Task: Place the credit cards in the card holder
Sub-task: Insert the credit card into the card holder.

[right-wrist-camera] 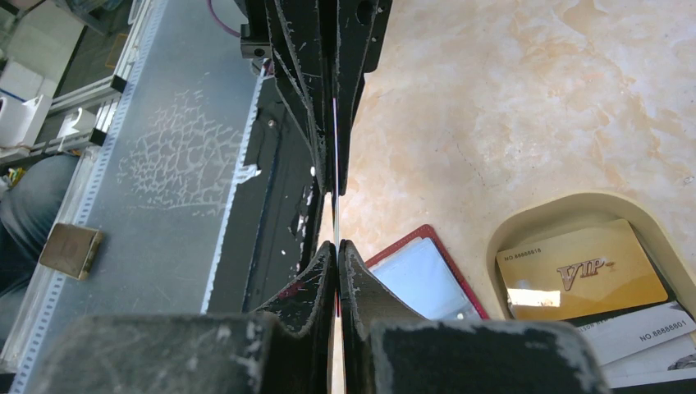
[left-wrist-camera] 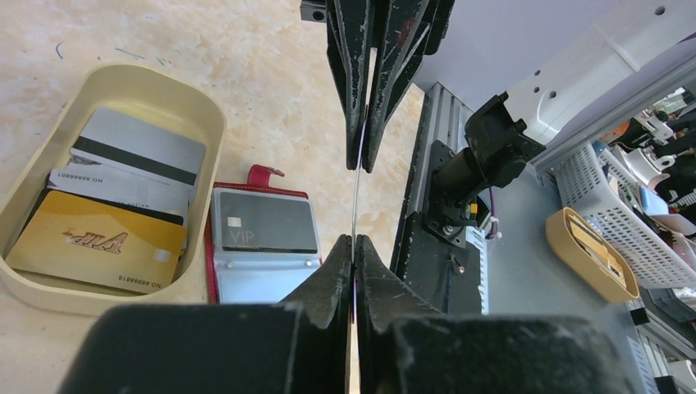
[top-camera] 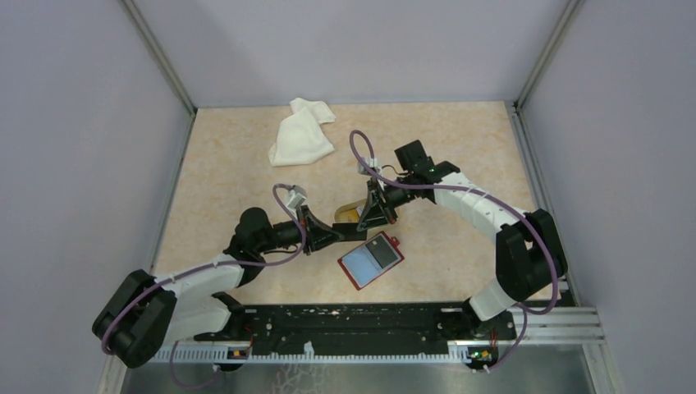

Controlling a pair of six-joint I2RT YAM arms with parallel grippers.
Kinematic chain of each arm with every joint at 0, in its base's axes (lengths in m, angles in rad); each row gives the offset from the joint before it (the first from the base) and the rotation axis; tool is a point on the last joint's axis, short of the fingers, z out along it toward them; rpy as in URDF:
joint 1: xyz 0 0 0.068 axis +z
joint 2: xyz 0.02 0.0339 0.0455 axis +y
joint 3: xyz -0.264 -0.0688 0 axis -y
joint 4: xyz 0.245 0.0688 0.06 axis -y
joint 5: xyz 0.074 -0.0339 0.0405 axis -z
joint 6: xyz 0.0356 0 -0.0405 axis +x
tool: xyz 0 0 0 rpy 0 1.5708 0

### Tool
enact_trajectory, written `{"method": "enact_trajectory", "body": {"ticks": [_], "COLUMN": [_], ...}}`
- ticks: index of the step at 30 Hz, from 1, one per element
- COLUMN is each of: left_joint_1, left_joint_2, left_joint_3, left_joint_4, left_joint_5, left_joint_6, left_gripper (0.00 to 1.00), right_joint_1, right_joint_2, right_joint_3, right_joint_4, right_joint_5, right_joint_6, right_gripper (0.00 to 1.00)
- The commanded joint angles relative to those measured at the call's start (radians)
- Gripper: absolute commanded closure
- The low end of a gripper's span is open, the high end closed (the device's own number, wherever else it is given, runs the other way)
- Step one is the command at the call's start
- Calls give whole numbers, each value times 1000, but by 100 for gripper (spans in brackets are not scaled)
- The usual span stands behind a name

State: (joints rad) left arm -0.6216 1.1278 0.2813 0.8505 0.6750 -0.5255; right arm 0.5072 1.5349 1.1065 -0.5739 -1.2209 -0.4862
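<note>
The left hand (left-wrist-camera: pixel 359 156) and right hand (right-wrist-camera: pixel 335 176) are each pressed together, seemingly pinching a thin card (left-wrist-camera: pixel 354 205) edge-on. More cards (left-wrist-camera: pixel 98 238) lie in the dish (left-wrist-camera: pixel 209 115), beside the open red wallet (left-wrist-camera: pixel 263 246) on the surface (left-wrist-camera: pixel 271 82).

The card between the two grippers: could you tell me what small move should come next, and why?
Probably the left gripper should open, leaving the card to the right gripper to carry to the card holder. Both are shut on that one edge-on card, and the holder lies open nearby.
</note>
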Motion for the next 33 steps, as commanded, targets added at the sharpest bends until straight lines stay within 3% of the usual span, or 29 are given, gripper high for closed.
{"method": "enact_trajectory", "body": {"ticks": [1,5,8,11,17,27,33], "left_joint_1": [2,3,3,3,-58,-249,-324], "left_joint_2": [-3,-68,-148,-175,-102,-39,27], "left_joint_3": [30,-33,-139,-218,-231,-229,-209], "left_joint_4": [-23,-46,-17,-3,3,-95,-127], "left_joint_5": [-19,-121,-209,-250,-261,-514,-625], "left_joint_6": [15,-32,-136,-266,-427,-549,-596], "left_gripper": [82,45,36,37,44,52,49], "right_joint_1": [-6,-40,-65,-116,-157,-157,-157], "right_joint_2": [-44,-58,-77,-111,-274,-416,-312], "right_joint_3": [54,21,11,-75,-349,-582,-588], "right_joint_4": [-9,70,-69,-113,158,378,404], "right_joint_5": [-17,-19,78,149,354,318,386], "right_joint_6": [-7,138,75,118,397,695,719], "right_gripper": [100,100,100,100,100,100,100]}}
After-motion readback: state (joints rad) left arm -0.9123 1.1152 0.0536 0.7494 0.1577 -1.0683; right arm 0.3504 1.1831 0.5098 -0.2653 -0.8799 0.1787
